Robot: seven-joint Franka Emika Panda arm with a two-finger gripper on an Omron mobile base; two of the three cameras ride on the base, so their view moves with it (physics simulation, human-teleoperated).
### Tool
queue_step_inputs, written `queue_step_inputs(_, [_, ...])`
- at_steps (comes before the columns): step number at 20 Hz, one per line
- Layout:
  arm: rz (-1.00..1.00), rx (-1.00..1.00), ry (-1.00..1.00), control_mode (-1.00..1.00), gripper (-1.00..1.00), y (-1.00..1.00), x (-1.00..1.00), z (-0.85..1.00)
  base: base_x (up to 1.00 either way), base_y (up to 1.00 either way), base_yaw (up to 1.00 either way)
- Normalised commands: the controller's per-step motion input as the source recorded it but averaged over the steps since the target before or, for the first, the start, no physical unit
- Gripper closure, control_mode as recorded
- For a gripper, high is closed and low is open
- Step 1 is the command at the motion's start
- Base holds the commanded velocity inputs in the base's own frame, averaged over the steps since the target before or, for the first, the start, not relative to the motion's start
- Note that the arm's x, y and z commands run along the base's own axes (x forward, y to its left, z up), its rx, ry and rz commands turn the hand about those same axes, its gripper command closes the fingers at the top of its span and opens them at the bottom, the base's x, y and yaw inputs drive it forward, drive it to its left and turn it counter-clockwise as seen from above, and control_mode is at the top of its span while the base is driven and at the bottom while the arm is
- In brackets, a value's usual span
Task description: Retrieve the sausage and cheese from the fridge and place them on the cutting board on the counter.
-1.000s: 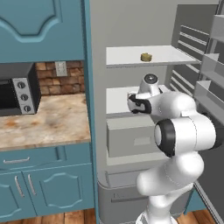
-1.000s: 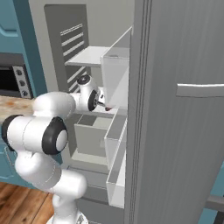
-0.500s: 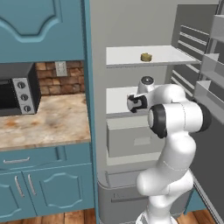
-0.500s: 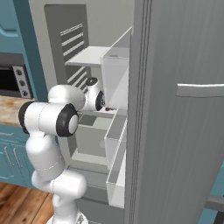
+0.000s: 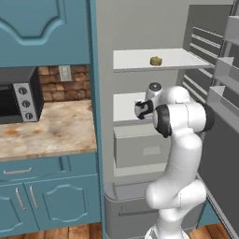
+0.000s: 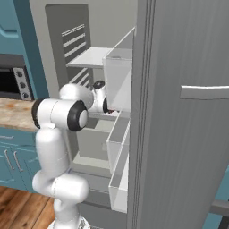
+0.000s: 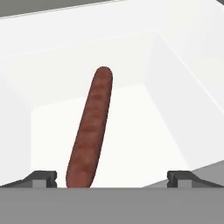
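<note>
- The fingers (image 7: 112, 178) are wide apart, holding nothing
- The sausage (image 7: 90, 129) lies between them, nearer the left finger; it looks light, round, maybe slippery; pinch its middle

My arm (image 5: 179, 154) is a chain of glossy white rounded segments with smooth, bulging shells, joined by dark charcoal rings at the joints. A small grey-capped knob sits near my wrist. My two-finger gripper (image 7: 112, 178) ends in small, dark, blocky fingertips (image 7: 41, 178).
</note>
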Motion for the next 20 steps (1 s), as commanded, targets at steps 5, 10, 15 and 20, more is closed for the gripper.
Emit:
queue_step_inputs(5, [0.0,0.0,0.11,-1.0,-1.0,0.0,0.43,-0.16,0.0,0.0,0.0])
queue_step_inputs(10, [0.0,0.0,0.05,-1.0,-1.0,0.0,0.43,-0.36,0.0,0.0,0.0])
queue_step_inputs(15, [0.0,0.0,0.0,-1.0,-1.0,0.0,0.46,-0.32,0.0,0.0,0.0])
queue_step_inputs(20, [0.0,0.0,0.0,-1.0,-1.0,0.0,0.43,-0.23,0.0,0.0,0.0])
